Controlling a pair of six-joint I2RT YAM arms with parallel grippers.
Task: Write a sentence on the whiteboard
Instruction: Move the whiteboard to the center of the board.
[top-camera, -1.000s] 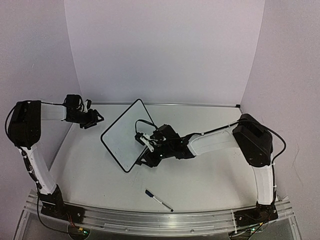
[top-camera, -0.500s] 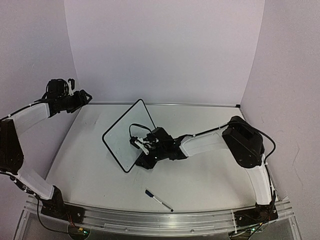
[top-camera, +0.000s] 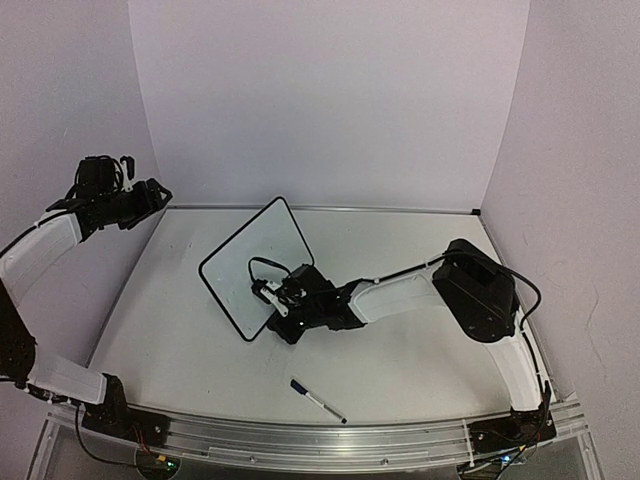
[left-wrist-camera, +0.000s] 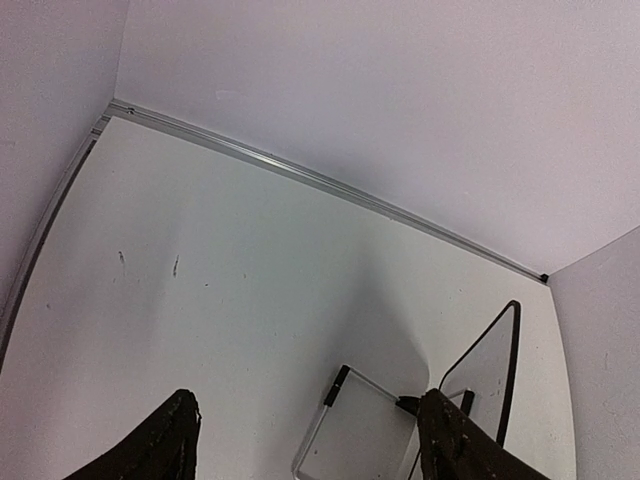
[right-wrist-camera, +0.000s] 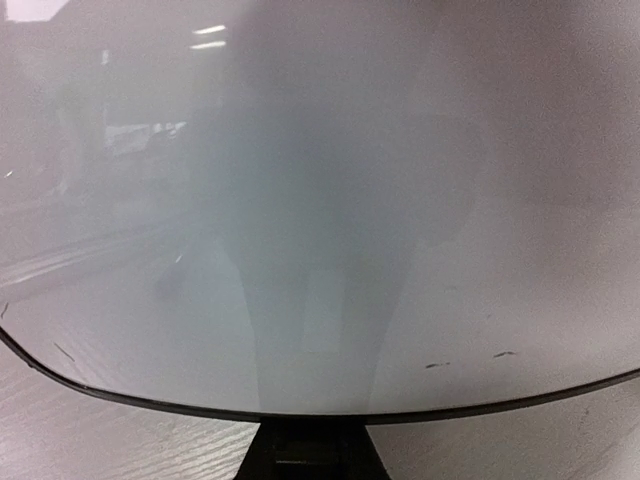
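Observation:
The whiteboard (top-camera: 250, 262) stands tilted on the table, white with a thin black frame. Its blank face (right-wrist-camera: 320, 200) fills the right wrist view, with only a few small dark flecks. No sentence shows on it. My right gripper (top-camera: 272, 303) is at the board's lower right edge, and in the right wrist view it (right-wrist-camera: 305, 445) is shut on the black frame. My left gripper (top-camera: 153, 192) hangs high at the far left, well away from the board. It (left-wrist-camera: 310, 410) is open and holds nothing, and the whiteboard (left-wrist-camera: 490, 365) shows edge-on beside its right finger.
A marker (top-camera: 317, 400) with a dark blue cap lies on the table near the front, between the two arm bases. White walls close the table on the back and both sides. A metal rail (left-wrist-camera: 320, 180) runs along the back edge.
The left arm has lifted and swung back to the far left, its jaws wider. The right gripper slid left along the board's lower edge and shut on it; the board shifted slightly left.

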